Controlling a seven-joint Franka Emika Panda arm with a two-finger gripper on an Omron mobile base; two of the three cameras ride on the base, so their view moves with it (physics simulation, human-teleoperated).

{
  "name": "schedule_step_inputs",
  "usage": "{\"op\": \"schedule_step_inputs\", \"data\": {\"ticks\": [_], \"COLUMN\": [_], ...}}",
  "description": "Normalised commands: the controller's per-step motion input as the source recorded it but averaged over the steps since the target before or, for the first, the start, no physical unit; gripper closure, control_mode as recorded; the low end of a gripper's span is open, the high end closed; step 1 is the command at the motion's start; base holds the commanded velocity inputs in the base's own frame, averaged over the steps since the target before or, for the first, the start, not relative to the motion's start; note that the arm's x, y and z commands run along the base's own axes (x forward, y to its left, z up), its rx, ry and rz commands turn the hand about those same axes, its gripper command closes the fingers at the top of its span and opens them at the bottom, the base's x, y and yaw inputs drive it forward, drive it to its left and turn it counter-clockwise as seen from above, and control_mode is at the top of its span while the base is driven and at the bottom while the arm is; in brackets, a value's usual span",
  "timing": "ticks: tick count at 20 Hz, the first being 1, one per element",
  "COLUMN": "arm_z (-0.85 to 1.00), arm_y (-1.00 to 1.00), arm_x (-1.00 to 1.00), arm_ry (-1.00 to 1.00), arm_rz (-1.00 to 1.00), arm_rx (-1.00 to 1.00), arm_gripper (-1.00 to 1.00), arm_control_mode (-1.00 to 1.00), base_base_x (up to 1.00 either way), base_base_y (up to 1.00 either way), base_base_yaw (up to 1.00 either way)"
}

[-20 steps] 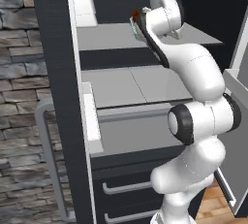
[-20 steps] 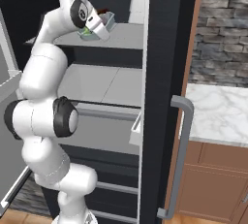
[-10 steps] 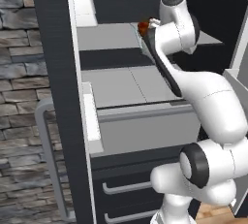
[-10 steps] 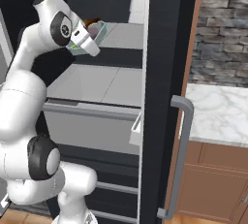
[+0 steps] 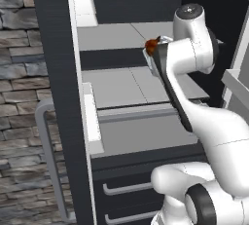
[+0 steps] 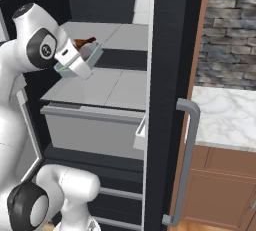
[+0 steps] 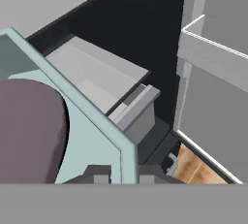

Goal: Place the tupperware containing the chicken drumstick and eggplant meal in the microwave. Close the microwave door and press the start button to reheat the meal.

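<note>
Tool is clamped on the tub rim, tub tilted. Drumstick at 12 o'clock could slide out, eggplant too.

Inside the open cabinet, two flat grey shelves sit one above the other: the upper shelf runs back into the dark interior, and the lower shelf lies just above a grey drawer. The tupperware hangs in the tool above the lower shelf, not touching it. A white marble worktop lies off to the right.
</note>
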Motion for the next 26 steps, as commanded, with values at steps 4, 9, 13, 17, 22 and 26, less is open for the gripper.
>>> {"op": "schedule_step_inputs", "data": {"ticks": [4, 9, 13, 17, 22, 26], "arm_z": [-0.4, -0.33, -0.37, -0.26, -0.04, 0.0], "arm_y": [0.0, 0.0, 0.0, -0.09, -0.17, -0.01], "arm_x": [-1.0, -0.72, -0.48, -0.33, -0.06, 0.0], "arm_ry": [0.11, 0.05, 0.02, 0.0, -0.03, 0.0], "arm_rz": [0.0, 0.0, 0.0, 0.01, 0.01, 0.0], "arm_rx": [0.0, 0.0, 0.0, 0.01, 0.02, 0.0], "arm_gripper": [1.0, 1.0, 1.0, 1.0, 1.0, 1.0], "arm_control_mode": [-1.0, -1.0, -1.0, -1.0, -1.0, 1.0], "base_base_x": [0.0, 0.0, 0.0, 0.0, 0.0, 0.0], "base_base_y": [0.0, 0.0, 0.0, 0.0, 0.0, 0.0], "base_base_yaw": [0.0, 0.0, 0.0, 0.0, 0.0, 0.0]}}
